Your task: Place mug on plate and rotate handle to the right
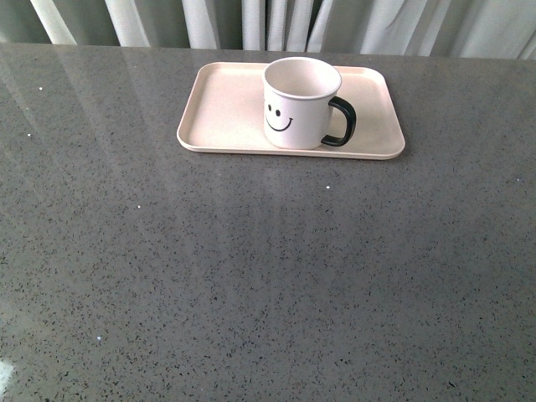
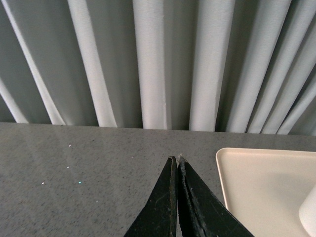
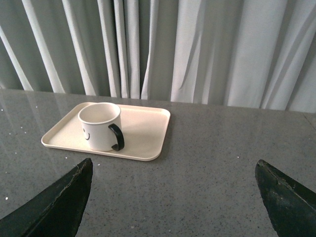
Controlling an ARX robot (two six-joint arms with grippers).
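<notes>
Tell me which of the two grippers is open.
The right gripper: its fingers stand wide apart, while those of the left gripper are pressed together.

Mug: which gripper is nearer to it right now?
Left. The left gripper, shut, sits just beside the plate with the mug close by. The right gripper, open, is farther back, with table between it and the plate.

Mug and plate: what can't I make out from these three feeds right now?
Left wrist view: the mug is only a pale sliver cut off by the frame edge, and the plate is cropped too.
Front view: the mug's inside bottom is hidden by its own near wall, and neither arm shows.
Right wrist view: the smiley face is mostly turned away from the camera, and the handle covers part of the mug's wall.
</notes>
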